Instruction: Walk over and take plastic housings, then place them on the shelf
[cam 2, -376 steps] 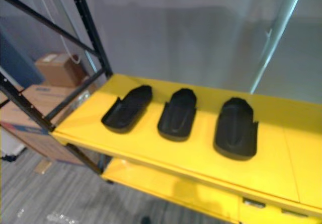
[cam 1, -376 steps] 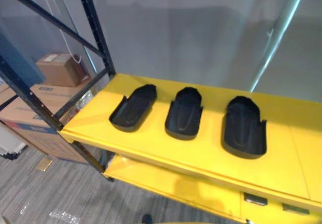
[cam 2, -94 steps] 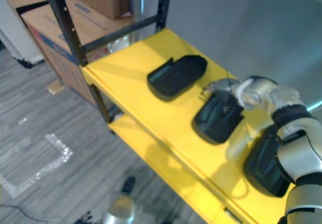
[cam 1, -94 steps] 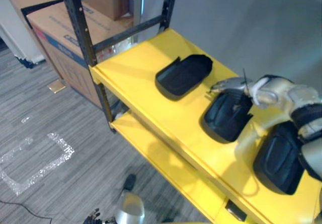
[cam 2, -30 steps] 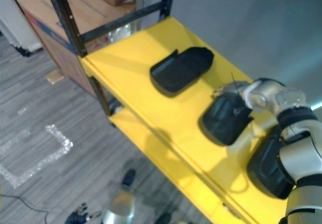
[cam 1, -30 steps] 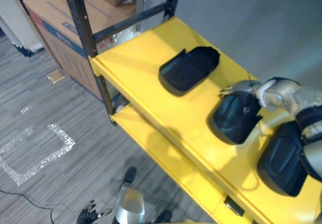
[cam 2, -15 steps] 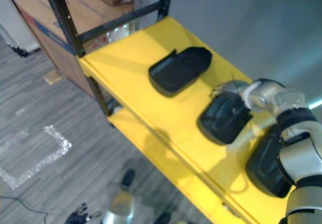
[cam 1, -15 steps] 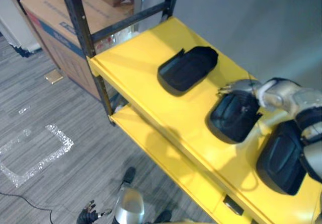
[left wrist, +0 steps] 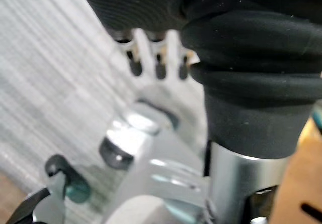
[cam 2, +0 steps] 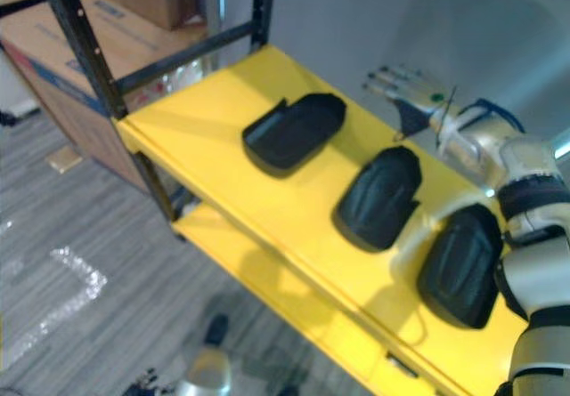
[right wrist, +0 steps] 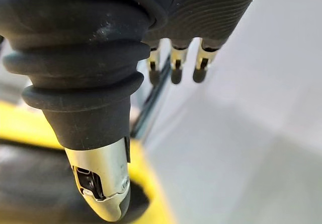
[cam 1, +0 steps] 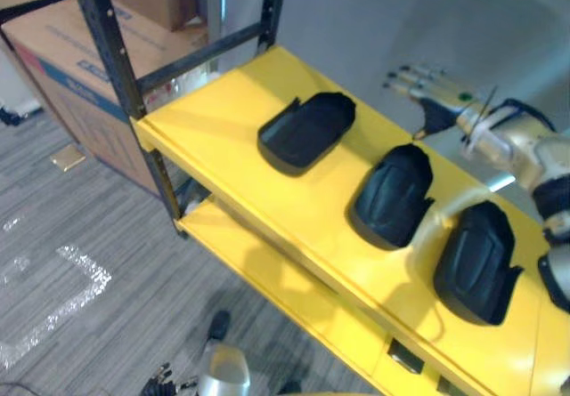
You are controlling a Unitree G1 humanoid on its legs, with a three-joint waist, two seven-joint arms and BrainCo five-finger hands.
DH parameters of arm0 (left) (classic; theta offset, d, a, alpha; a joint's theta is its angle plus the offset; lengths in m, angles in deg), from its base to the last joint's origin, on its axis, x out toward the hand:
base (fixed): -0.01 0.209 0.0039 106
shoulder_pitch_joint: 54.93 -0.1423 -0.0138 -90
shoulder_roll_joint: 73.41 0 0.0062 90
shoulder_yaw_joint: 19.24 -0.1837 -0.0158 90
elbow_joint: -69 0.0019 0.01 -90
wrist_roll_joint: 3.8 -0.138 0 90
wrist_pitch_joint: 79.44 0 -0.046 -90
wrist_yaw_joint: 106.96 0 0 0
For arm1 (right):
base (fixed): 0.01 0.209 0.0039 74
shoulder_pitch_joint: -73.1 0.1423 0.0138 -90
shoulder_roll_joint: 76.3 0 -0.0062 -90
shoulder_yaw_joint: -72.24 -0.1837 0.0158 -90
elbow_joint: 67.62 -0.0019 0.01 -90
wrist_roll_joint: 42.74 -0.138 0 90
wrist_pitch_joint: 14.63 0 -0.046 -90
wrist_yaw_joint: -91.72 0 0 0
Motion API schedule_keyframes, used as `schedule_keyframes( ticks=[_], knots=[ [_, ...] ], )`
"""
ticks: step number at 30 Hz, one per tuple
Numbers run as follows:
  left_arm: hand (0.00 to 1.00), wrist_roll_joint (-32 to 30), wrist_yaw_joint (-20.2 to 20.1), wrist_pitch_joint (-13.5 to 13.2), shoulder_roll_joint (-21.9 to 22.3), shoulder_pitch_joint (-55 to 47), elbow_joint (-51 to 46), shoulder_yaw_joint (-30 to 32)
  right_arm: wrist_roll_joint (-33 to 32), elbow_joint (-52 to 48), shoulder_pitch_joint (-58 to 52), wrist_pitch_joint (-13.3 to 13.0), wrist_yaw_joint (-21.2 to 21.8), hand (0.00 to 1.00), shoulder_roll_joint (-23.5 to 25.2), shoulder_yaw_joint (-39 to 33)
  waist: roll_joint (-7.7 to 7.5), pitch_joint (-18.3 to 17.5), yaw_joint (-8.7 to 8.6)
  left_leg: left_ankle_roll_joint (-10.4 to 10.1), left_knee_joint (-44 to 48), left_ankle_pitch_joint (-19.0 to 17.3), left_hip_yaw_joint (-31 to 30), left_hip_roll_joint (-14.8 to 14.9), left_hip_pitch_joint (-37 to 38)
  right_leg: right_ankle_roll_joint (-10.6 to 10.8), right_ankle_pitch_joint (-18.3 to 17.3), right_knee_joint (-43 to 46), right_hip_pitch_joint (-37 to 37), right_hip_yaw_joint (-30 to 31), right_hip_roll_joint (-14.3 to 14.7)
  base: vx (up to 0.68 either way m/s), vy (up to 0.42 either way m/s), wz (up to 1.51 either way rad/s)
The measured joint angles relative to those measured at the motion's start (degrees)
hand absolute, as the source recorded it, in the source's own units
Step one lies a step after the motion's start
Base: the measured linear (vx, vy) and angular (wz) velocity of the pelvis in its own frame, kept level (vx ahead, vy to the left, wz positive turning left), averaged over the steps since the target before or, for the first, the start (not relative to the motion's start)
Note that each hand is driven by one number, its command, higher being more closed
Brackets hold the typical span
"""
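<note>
Three black plastic housings lie in a row on the yellow shelf (cam 1: 218, 133): the left housing (cam 1: 305, 131), the middle housing (cam 1: 392, 196) and the right housing (cam 1: 476, 262). My right hand (cam 1: 438, 96) hovers open above the shelf's back edge, just behind the middle housing, fingers straight and touching nothing. In the right wrist view its fingers (right wrist: 175, 65) point at the grey wall, with a housing (right wrist: 30, 189) dark below the thumb. My left hand (left wrist: 159, 63) hangs low by my side over the floor, fingers relaxed and empty.
A lower yellow shelf (cam 1: 294, 280) runs under the top one. Black uprights and crossbars (cam 1: 107, 44) frame the rack's left end, with cardboard boxes (cam 1: 53, 44) stacked behind them. A grey wall (cam 1: 356, 22) backs the rack. Grey carpet (cam 1: 80, 236) lies to the left.
My right hand has let go of the middle housing and risen up and back toward the wall, fingers straightened. The housing stays on the shelf. The camera has shifted slightly.
</note>
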Motion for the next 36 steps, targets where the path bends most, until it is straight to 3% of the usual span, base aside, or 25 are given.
schedule_keyframes(
  ticks=[5, 8, 10, 13, 15, 19, 20, 22, 26, 28, 32, 36],
  knots=[
    [0.0, 2.4, 0.2, 1.1, 0.4, -0.5, 2.1, -1.5, -10.4, -3.1, 0.1, 4.6, -4.3, 0.0, -1.6, -7.7, 2.32, -2.2, -2.2, 0.2, 0.0, -0.2, 1.6, 0.2, 1.0, 0.0, 0.4, -0.4, 0.0, 1.7, 0.0, -0.05, 0.015, -0.17],
    [0.0, 4.0, 0.5, 1.9, 1.1, -1.0, 3.3, -1.8, -21.7, -9.5, -2.1, 7.8, -6.4, 0.0, -1.7, -20.4, 3.65, -3.2, -4.3, 0.5, 0.0, -0.3, 3.2, 0.3, 1.6, 0.0, 1.0, -1.3, -0.2, 3.6, 0.0, -0.01, 0.018, -0.28],
    [0.0, 4.2, 1.3, 2.4, 1.4, -1.1, 4.9, -1.7, -29.0, -16.6, -10.1, 9.7, -7.8, 0.0, -1.7, -32.9, 4.03, -4.2, -5.7, 0.7, -0.1, -0.5, 5.1, 0.4, 2.4, 0.2, 1.5, -1.7, -0.2, 5.3, -0.3, 0.02, 0.022, -0.33],
    [0.0, 4.2, 2.6, 2.5, 2.3, -1.5, 7.0, -0.9, -32.0, -23.6, -23.6, 11.9, -9.1, 0.0, -0.9, -44.2, 4.31, -5.5, -8.26, 0.4, -0.1, -0.7, 6.5, 0.3, 2.7, 0.3, 2.1, -1.7, -0.5, 6.6, -0.3, 0.03, 0.013, -0.29],
    [0.0, 4.2, 3.0, 2.6, 3.1, -2.3, 8.2, 0.0, -34.2, -29.4, -35.9, 13.2, -10.5, 0.0, 3.9, -54.2, 4.93, -6.1, -10.71, 0.3, -0.1, -1.2, 8.5, 0.5, 3.5, 0.5, 2.3, -1.7, -1.0, 8.4, -0.2, 0.0, 0.017, -0.49],
    [0.0, 3.6, 4.5, 3.0, 5.0, -3.4, 10.0, 1.3, -39.5, -35.4, -53.9, 12.9, -15.5, 0.0, 16.1, -69.5, 7.18, -8.2, -14.86, 0.5, -0.1, -2.2, 12.6, 1.0, 3.7, 0.6, 2.3, -1.7, -3.5, 12.4, -0.4, 0.01, 0.011, -0.49],
    [0.0, 3.6, 4.8, 3.0, 5.2, -3.4, 10.3, 1.3, -42.3, -35.7, -56.0, 12.6, -15.4, 0.0, 17.8, -71.3, 7.46, -8.4, -15.56, 0.5, -0.1, -2.3, 12.9, 1.0, 3.9, 0.6, 2.3, -1.7, -3.6, 12.8, -0.4, 0.03, 0.004, -0.42],
    [0.0, 3.6, 6.0, 2.9, 5.1, -3.2, 11.2, 1.3, -55.8, -35.9, -62.1, 8.8, -12.8, 0.0, 25.7, -76.9, 7.91, -8.7, -17.09, 0.0, -0.1, -3.3, 14.8, 1.3, 5.4, 0.5, 2.1, -1.7, -3.4, 14.7, -0.3, 0.04, -0.005, -0.42],
    [0.0, 4.1, 8.1, 2.7, 5.1, -3.2, 11.6, 1.4, -59.8, -34.0, -70.1, 5.6, -13.3, 0.0, 37.5, -79.1, 7.96, -8.9, -18.56, -0.1, -0.1, -3.8, 16.5, 1.5, 5.4, 0.5, 2.1, -1.2, -4.8, 16.4, -0.3, 0.04, 0.0, -0.27],
    [0.0, 4.1, 9.3, 2.1, 5.2, -2.9, 11.6, 1.0, -60.1, -27.3, -71.2, 3.2, -15.5, 0.0, 43.4, -79.0, 7.97, -9.0, -18.65, 0.0, -0.1, -4.1, 17.6, 1.3, 5.7, 0.7, 2.3, -0.8, -5.2, 17.1, -0.7, 0.03, 0.029, -0.19],
    [0.0, 4.5, 11.2, 1.4, 5.6, -2.7, 11.6, -0.1, -62.1, -19.5, -72.0, 1.7, -16.2, 0.0, 49.6, -77.1, 8.13, -8.9, -17.81, 0.5, -0.1, -4.7, 17.6, 0.2, 6.5, 0.8, 2.1, -0.3, -4.4, 17.0, -1.9, 0.04, 0.059, 0.02],
    [0.0, 4.8, 11.4, 1.5, 6.1, -1.8, 11.6, -0.1, -62.0, -14.2, -72.5, 2.3, -12.7, 0.0, 52.0, -70.3, 8.25, -8.8, -15.83, 1.1, -0.1, -5.2, 17.3, -1.1, 6.8, 1.5, 1.6, -0.1, -4.0, 16.7, -3.2, 0.03, 0.064, 0.07]
  ],
)
